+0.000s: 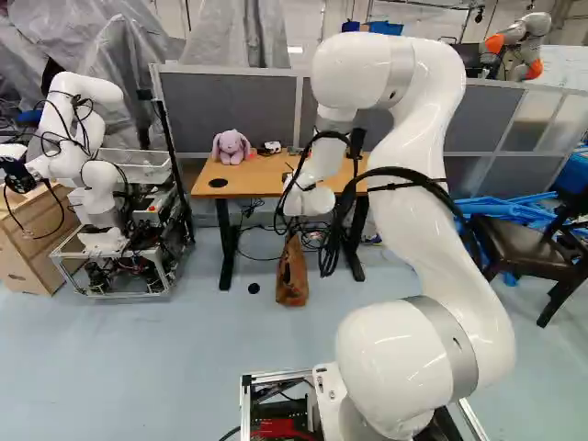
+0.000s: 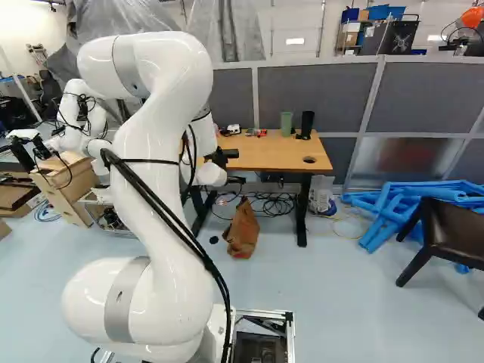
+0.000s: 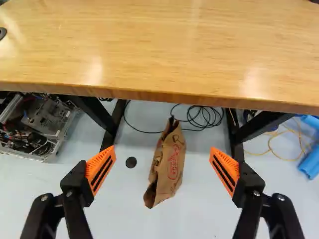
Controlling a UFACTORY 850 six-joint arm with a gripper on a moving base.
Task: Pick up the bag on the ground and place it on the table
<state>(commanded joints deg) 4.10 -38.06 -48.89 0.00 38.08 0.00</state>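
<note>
A pale blue floor [image 1: 184, 367] runs across the room, and grey partition panels [image 2: 318, 94] in light frames stand along its far side. Grey sheeting [image 1: 101, 28] hangs at the far left. Before the panels is the table [image 1: 266, 175], with a smooth, light wood top on black legs and a dark round opening near each end. At the left of the left base view, another robot [image 1: 83, 165] rises from a framed cart [image 1: 115, 266], with a wooden cabinet [image 1: 28, 239] farther left. To the right of the table, blue pieces [image 2: 408, 204] lie heaped on the floor, and a dark chair [image 2: 454, 234] stands nearer and farther right.

The brown paper bag [image 2: 242, 231] is on the floor, toward the near side of the table and between its legs. It is creased, narrows toward its top, and has red print on one side. Black cables [image 2: 272, 204] loop over the floor behind it.

The end effector [image 2: 224, 157] is at the table's near side in the right base view. In the wrist view its two fingers are spread wide, with nothing touching their orange pads [image 3: 101, 168]; the bag shows between them, farther down.

On the tabletop sit a lilac plush rabbit [image 1: 230, 145] to the left and, to the right, a green cup [image 2: 286, 123] and a black cup [image 2: 306, 125]. A small dark disc [image 1: 254, 288] lies on the floor left of the bag.
</note>
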